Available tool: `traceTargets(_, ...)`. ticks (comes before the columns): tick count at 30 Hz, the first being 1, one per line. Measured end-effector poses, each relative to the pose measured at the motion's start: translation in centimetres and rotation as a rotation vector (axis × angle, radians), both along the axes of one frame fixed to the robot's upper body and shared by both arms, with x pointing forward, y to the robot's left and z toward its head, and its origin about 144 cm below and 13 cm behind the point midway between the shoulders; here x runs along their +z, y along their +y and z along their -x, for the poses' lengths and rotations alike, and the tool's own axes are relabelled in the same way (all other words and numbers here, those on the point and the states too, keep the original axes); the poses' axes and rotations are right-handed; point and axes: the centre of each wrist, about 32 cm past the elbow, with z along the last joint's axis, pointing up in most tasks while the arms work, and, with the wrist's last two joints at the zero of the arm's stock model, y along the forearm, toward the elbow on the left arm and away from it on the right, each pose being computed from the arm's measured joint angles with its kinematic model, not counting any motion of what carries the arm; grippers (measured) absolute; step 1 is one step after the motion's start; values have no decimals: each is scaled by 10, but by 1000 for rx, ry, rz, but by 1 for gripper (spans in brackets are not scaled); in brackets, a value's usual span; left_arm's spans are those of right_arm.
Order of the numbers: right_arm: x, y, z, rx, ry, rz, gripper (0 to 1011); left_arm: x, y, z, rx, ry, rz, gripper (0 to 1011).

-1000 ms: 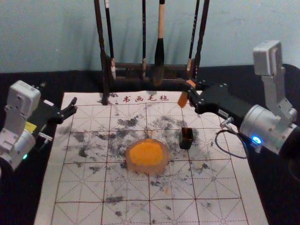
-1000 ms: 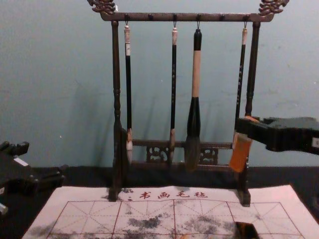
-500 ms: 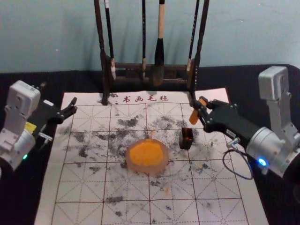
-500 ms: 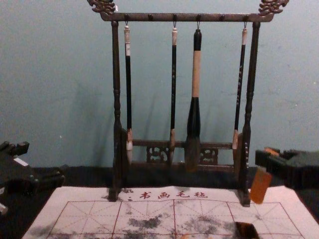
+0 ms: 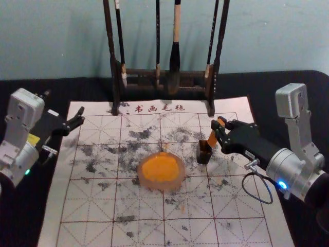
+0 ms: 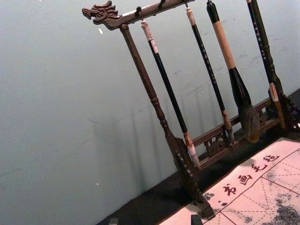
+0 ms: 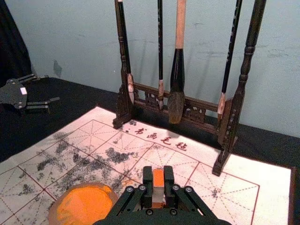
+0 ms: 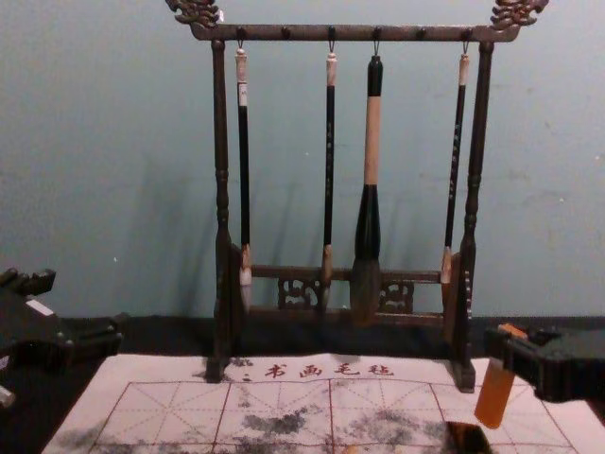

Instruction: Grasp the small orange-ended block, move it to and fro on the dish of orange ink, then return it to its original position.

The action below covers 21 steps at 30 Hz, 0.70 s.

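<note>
Passage runs over the near part of the sheet [image 5: 82, 234]; the orange dish [image 5: 178, 183] blocks the middle, the dark cup [image 5: 202, 159] right of it, the brush rack [image 8: 284, 32] the far edge.

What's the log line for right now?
Right gripper: shut on orange-ended block, tilted, above mat near dark box | Orange ink dish: on mat | Left gripper: open, parked left

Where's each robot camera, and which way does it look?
On the head: forward and down at the round dish of orange ink; black left gripper, black right gripper show.
On the chest: lower, faces the dark wooden brush rack; both grippers show.
Left wrist: faces the rack; its gripper's tips show.
Right wrist: faces rack and dish; its gripper shows.
Wrists share the rack.
</note>
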Motion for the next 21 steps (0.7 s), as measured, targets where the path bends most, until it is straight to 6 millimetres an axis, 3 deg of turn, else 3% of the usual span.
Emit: traceTargets(21, -5, 6, -2, -7, 44, 5, 132, 0, 0, 0, 0, 0, 0, 1001)
